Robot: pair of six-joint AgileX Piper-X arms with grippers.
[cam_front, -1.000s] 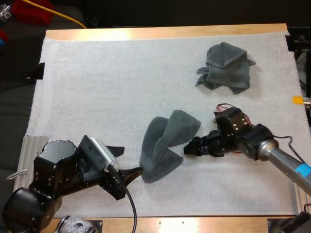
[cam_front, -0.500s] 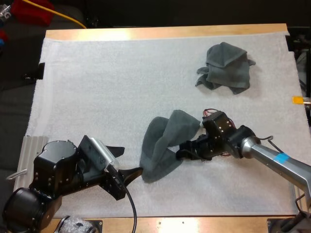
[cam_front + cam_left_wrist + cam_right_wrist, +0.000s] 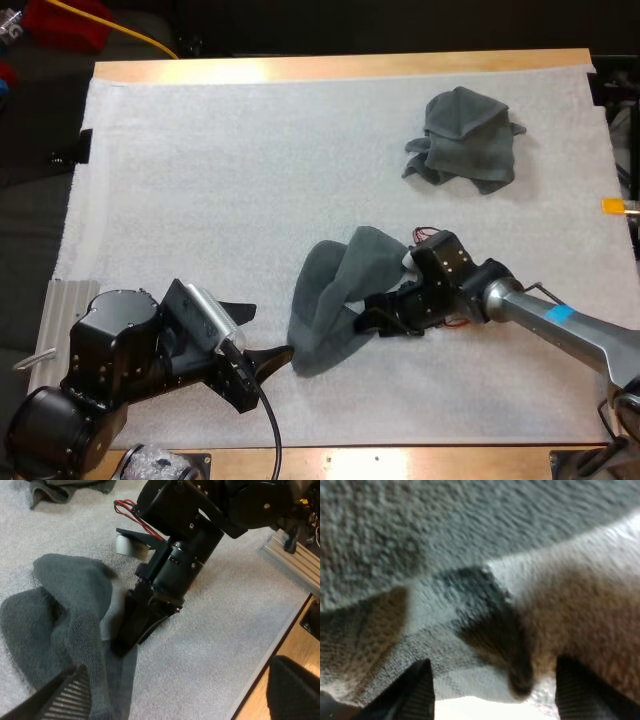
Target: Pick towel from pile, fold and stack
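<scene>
A dark grey-green towel (image 3: 335,300) lies rumpled in a raised fold at the mat's middle front. My right gripper (image 3: 368,319) lies low on the mat, its tips against this towel's right edge. Close up, its fingers (image 3: 417,692) stand apart around the towel's edge (image 3: 470,595), so it is open. My left gripper (image 3: 256,334) rests open just left of the towel's lower corner. Between its spread fingers (image 3: 62,697) I see the towel (image 3: 55,625) and the right gripper (image 3: 131,632) touching it. A second crumpled towel (image 3: 464,138) sits at the back right.
The white mat (image 3: 200,180) stretches bare to the left and back. A ridged metal plate (image 3: 65,300) lies at the mat's front left edge. The table's wooden front edge (image 3: 400,462) runs close below the arms.
My right gripper has come down and a little left until its tips reach the towel's right edge. The left arm and both towels have stayed put.
</scene>
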